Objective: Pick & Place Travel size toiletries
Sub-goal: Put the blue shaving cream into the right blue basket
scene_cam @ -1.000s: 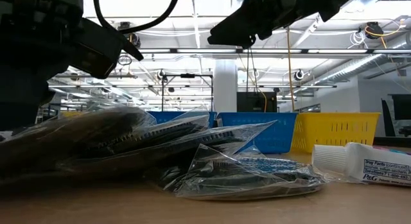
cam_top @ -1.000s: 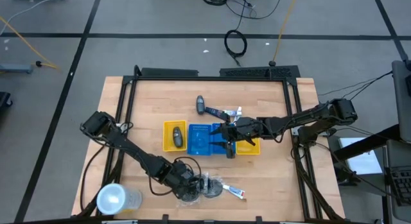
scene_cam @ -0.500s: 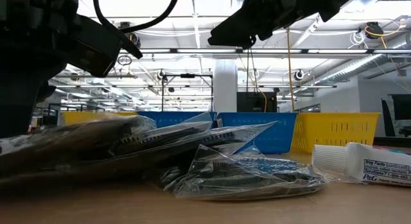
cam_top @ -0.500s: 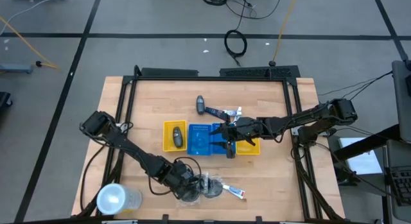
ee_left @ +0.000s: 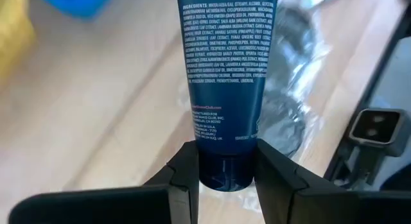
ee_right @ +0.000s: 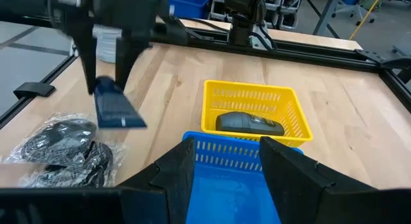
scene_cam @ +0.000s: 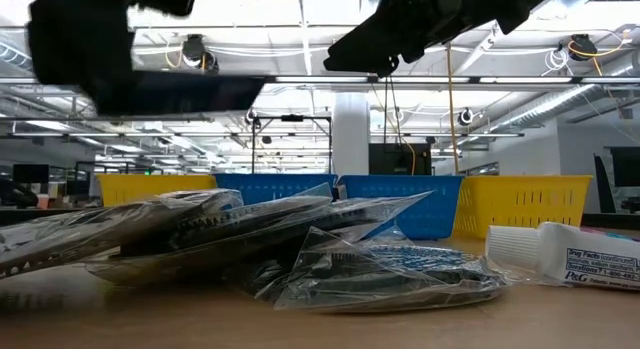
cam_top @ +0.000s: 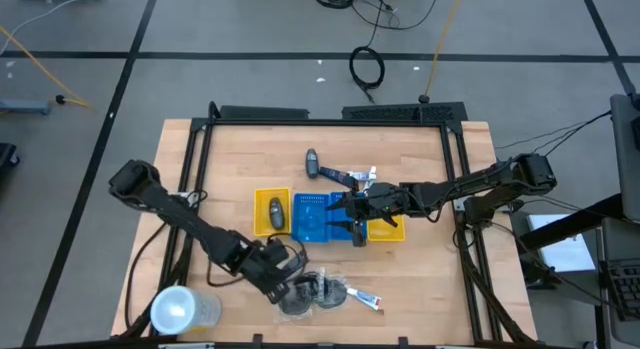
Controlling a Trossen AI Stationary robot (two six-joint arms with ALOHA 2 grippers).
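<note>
Lifted since a second ago, the left gripper [ee_left: 221, 163] has risen off the pile and swung toward the trays, its fingers now narrowed on the cap end of a dark blue tube [ee_left: 226, 70]. That tube hangs clear above the bench [cam_top: 420, 279], beside the bagged mesh puffs [cam_top: 315, 292] and the white tube [cam_top: 365, 300] left at the near edge. Gripping the cap probably keeps the soft body from squashing, though the wrist view is blurred. 1 dark bottle [ee_right: 247, 123] already lies in the yellow tray [ee_right: 282, 95]. Waiting with fingers partly open, the right gripper [ee_right: 221, 163] hovers over the blue tray [ee_right: 225, 161].
</note>
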